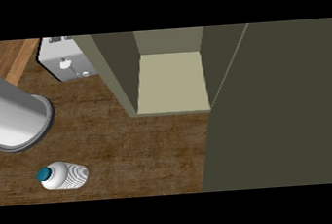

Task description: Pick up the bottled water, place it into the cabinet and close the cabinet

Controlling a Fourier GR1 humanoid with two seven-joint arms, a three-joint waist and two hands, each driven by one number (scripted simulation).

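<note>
The ribbed white bottled water (64,175) with its teal cap stands on the wooden surface (143,149), well apart from the open cabinet (171,79); neither hand shows.

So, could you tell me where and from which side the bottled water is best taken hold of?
Probably around the ribbed white body of the bottled water, below its teal cap. It stands upright on the wooden counter, free of neighbours, so a sideways approach seems best, fingers wrapping the round body. No robot hand is in view.
</note>
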